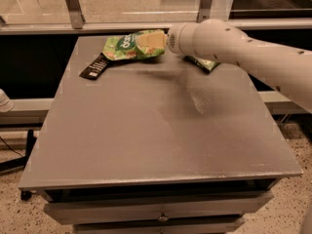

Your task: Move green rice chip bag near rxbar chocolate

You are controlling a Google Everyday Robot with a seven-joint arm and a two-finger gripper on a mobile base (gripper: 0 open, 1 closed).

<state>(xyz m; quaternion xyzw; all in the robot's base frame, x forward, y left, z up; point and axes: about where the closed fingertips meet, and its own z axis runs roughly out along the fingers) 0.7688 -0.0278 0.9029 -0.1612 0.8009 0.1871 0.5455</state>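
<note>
The green rice chip bag [122,47] is at the far side of the desk [161,130], its left corner just beside the rxbar chocolate [94,67] — so the move looks nearly done. The tool [150,41] is open at the bag's right end; best to draw back gently — without nudging the bar.

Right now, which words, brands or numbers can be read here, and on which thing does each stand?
"dang": white letters, blurred and upside down, in the dark circle on the green rice chip bag.
rxbar chocolate: white lettering, too small to read.
On the darker green bag behind the arm: nothing readable.
The tool is at the chip bag's right end; no text on it.
</note>
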